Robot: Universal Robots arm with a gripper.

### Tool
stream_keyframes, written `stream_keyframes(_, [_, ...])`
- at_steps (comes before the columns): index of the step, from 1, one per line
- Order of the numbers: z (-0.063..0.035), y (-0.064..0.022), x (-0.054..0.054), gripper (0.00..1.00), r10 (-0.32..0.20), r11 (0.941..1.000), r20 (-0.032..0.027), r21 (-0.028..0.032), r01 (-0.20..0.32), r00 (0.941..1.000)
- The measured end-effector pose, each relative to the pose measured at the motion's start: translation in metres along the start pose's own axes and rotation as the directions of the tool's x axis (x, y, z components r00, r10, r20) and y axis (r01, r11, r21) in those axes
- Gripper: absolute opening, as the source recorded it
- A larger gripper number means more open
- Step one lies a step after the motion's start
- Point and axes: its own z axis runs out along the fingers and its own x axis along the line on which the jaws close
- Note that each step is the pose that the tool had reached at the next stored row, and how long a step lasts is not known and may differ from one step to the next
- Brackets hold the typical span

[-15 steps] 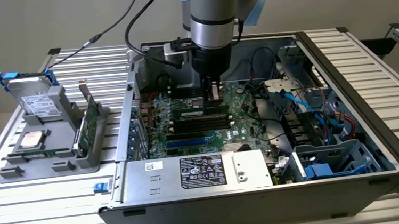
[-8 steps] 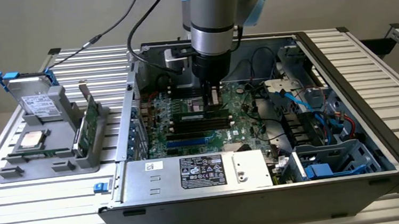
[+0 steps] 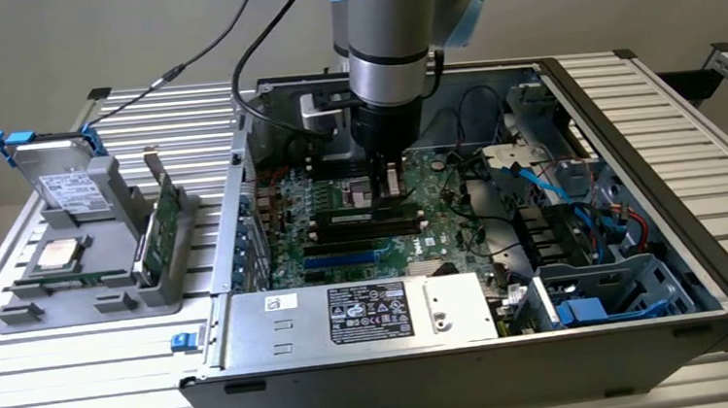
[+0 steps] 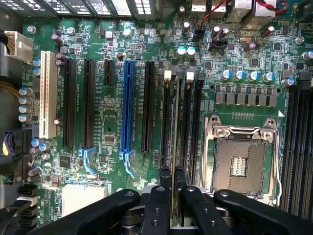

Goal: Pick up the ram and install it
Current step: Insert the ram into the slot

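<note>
Green ram (image 4: 174, 122) held edge-on by narrow fingers (image 4: 165, 178) over memory slots (image 4: 188, 122); likely light, stiff, fragile, best gripped along top edge.

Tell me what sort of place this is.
Likely a robotics lab bench for PC assembly: an open computer case on a slatted metal table, a parts tray beside it, a robot arm reaching inside.

The arm (image 3: 391, 56) is a silver-grey cylinder with pale blue joint caps; black cables (image 3: 237, 78) trail from it. The black gripper (image 4: 172, 172) has jointed links with round pivot pins.
</note>
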Motion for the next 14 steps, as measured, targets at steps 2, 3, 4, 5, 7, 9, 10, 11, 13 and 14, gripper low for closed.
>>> stream_keyframes(2, [0.0002, 0.0001, 0.001, 0.14, 0.0, 1.0, 0.0, 0.0, 0.0, 1.0])
stream_keyframes(3, [0.0003, 0.0001, 0.0012, 0.14, 0.0, 1.0, 0.0001, 0.0, 0.0, 1.0])
stream_keyframes(4, [0.0005, 0.0001, 0.0012, 0.14, 0.0, 1.0, 0.0, 0.0, 0.0, 1.0])
stream_keyframes(5, [0.0007, 0.0001, 0.0013, 0.14, 0.0, 1.0, 0.0, 0.0, 0.0, 1.0])
stream_keyframes(7, [0.0012, 0.0001, 0.0013, 0.14, -0.001, 1.0, -0.0001, -0.0001, 0.001, 1.0])
stream_keyframes(9, [0.0017, 0.0, 0.0015, 0.14, -0.001, 1.0, 0.0, 0.0, 0.001, 1.0])
stream_keyframes(10, [0.0019, 0.0, 0.0017, 0.14, -0.001, 1.0, -0.0001, 0.0, 0.001, 1.0])
stream_keyframes(11, [0.0022, 0.0, 0.0018, 0.14, -0.001, 1.0, 0.0, 0.0001, 0.001, 1.0])
stream_keyframes(13, [0.0026, 0.0, 0.0021, 0.14, -0.002, 1.0, -0.0001, 0.0001, 0.002, 1.0])
stream_keyframes(14, [0.0028, 0.0, 0.0022, 0.14, -0.002, 1.0, 0.0, 0.0001, 0.002, 1.0])
